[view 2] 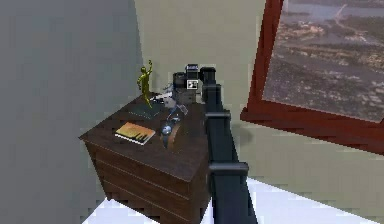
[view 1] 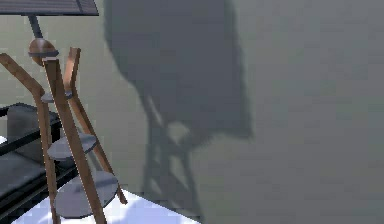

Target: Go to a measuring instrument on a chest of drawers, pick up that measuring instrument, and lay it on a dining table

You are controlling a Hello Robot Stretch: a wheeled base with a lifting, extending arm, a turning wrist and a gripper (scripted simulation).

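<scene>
One step looks done: robot's at the dark wooden chest of drawers (view 2: 130,170). Small dark roundish object (view 2: 172,127), likely the measuring instrument, sits near its top's right edge by the gripper (view 2: 176,88), can't tell if that's holding anything. Pickup and dining table trip left

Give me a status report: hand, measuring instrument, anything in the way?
Hand at the chest of drawers; load cannot be told. Roundish grey thing on top near it, maybe the instrument. Gold statuette, book close by.
</scene>
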